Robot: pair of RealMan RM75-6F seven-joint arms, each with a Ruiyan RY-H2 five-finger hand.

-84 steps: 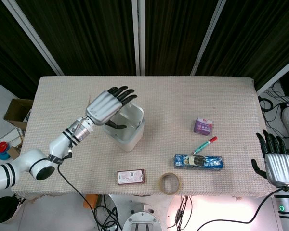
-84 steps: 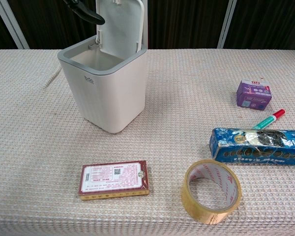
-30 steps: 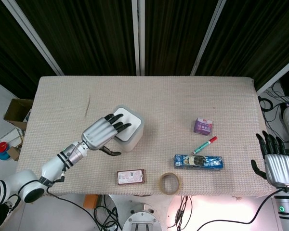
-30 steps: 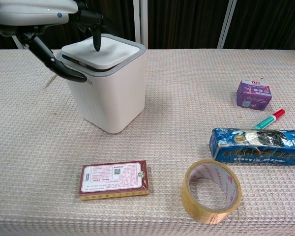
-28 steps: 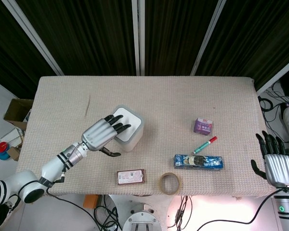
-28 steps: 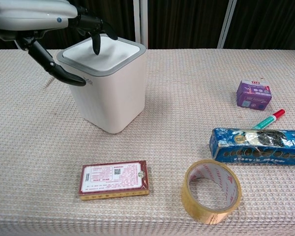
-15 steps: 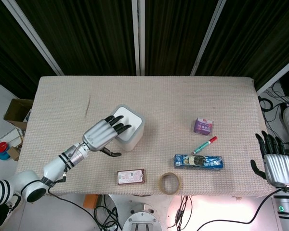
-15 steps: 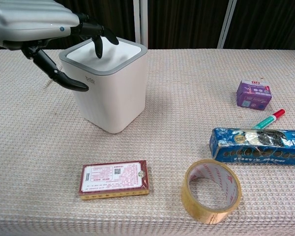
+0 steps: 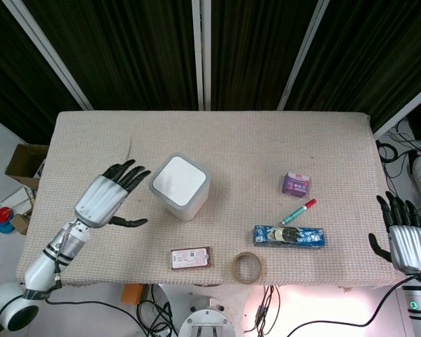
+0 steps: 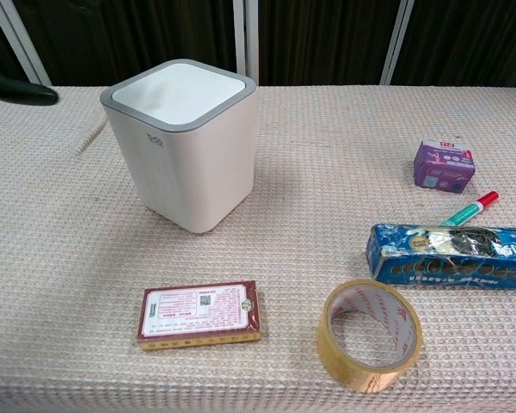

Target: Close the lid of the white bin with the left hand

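The white bin [image 9: 181,185] [image 10: 189,146] stands left of the table's middle, its grey-rimmed lid [image 10: 177,88] lying flat and closed on top. My left hand [image 9: 107,196] hovers to the bin's left with fingers spread, holding nothing and apart from the bin. In the chest view only a dark fingertip [image 10: 15,87] of it shows at the left edge. My right hand [image 9: 404,241] hangs off the table's right front corner, fingers spread and empty.
A purple box [image 9: 295,184], a red-capped marker [image 9: 299,210] and a blue packet [image 9: 289,235] lie on the right. A tape roll [image 10: 369,335] and a red card box [image 10: 199,313] sit near the front edge. A cardboard box [image 9: 24,163] stands off the table's left.
The lid went from upright to flat on the bin under my left hand. The left hand has since lifted off the lid and drawn back to the left.
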